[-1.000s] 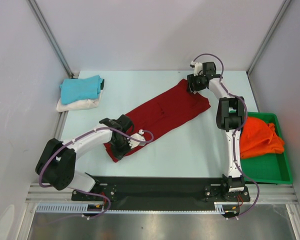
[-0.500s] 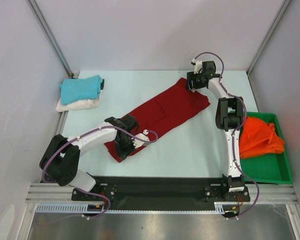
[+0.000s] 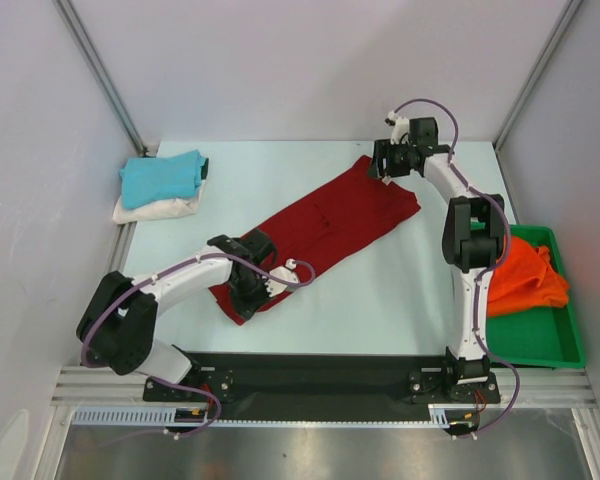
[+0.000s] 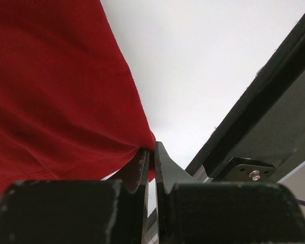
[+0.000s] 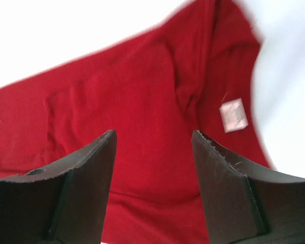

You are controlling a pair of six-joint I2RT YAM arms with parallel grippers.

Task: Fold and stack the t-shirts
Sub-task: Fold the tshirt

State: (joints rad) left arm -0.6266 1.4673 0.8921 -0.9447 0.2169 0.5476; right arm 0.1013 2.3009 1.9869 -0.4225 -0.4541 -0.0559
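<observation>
The dark red t-shirt (image 3: pixel 325 228) lies folded into a long strip, running diagonally across the table. My left gripper (image 3: pixel 252 290) is at its near left end, shut on the hem corner; in the left wrist view (image 4: pixel 151 152) the red cloth (image 4: pixel 56 91) is pinched between the jaws. My right gripper (image 3: pixel 380 170) hovers open over the far right collar end; the right wrist view (image 5: pixel 153 137) shows red cloth (image 5: pixel 142 91) and a white label (image 5: pixel 233 115) below the spread fingers. The turquoise t-shirt (image 3: pixel 162 177) lies folded on the cream t-shirt (image 3: pixel 155 209) at far left. The orange t-shirt (image 3: pixel 520 275) is crumpled in the tray.
A green plastic tray (image 3: pixel 540 340) sits at the right edge of the table. White walls with metal posts enclose the table. A black base rail (image 3: pixel 310 378) runs along the near edge.
My left gripper has shifted slightly right along the near hem of the red shirt. My right gripper has risen a little at the far end, and its elbow has moved right.
</observation>
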